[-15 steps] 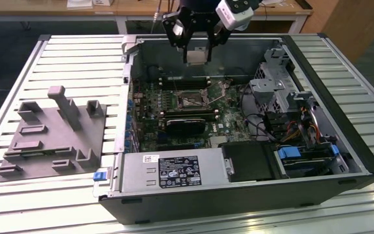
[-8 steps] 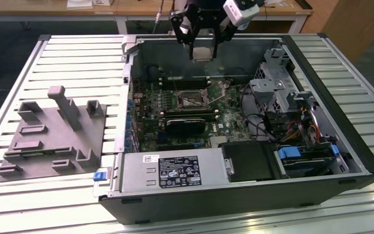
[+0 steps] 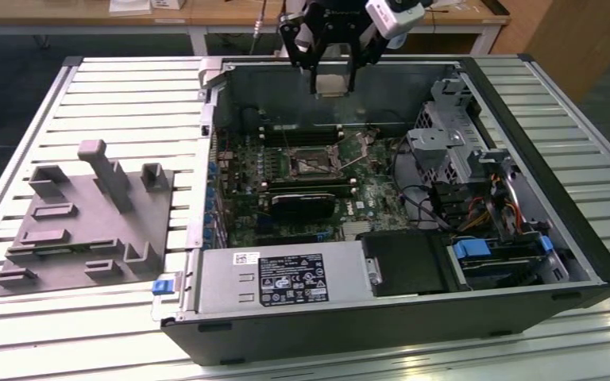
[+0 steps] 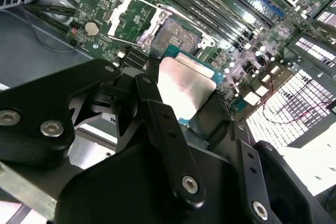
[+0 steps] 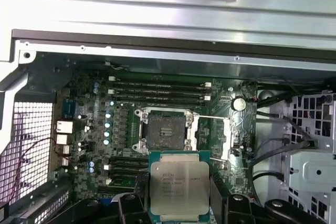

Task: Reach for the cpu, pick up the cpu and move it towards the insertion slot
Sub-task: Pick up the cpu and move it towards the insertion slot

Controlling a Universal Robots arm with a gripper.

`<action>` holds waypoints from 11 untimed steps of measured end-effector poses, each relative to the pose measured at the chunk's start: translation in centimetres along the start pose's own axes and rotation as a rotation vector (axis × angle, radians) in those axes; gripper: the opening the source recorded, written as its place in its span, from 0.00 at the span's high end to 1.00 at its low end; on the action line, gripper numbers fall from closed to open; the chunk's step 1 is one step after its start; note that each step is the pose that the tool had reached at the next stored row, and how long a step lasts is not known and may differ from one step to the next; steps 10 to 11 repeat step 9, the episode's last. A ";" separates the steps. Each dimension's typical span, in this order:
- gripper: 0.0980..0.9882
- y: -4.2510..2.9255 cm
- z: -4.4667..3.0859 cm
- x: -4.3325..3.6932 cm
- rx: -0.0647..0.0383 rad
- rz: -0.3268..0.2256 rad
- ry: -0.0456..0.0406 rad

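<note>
We see the gripper (image 3: 330, 79) w/ jaws clenched on the cpu (image 5: 179, 187), held in the air over the open pc case (image 3: 559, 238) on the slatted table (image 3: 125, 103), above & near the insertion slot (image 5: 164, 131), not touching it.
</note>
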State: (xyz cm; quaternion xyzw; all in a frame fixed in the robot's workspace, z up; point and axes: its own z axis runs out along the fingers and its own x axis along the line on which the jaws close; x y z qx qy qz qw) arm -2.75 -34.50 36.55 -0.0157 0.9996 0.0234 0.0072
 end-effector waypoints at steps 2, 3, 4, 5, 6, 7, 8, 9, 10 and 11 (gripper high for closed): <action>0.50 0.01 -0.21 0.00 0.000 0.000 0.0000; 0.50 0.01 -0.22 0.00 0.000 0.000 -0.0001; 0.50 0.01 -0.22 0.00 0.000 0.000 -0.0001; 0.50 0.01 -0.22 0.00 0.000 0.000 -0.0001; 0.50 0.01 -0.24 -0.01 0.000 0.000 0.0000; 0.50 0.01 -0.24 0.00 0.000 0.000 0.0000; 0.50 0.01 -0.24 0.00 0.000 0.000 0.0000; 0.50 0.01 -0.24 0.00 0.000 0.000 0.0000; 0.50 0.01 -0.24 0.00 0.000 0.000 0.0000; 0.50 0.01 -0.24 0.00 0.000 0.000 0.0000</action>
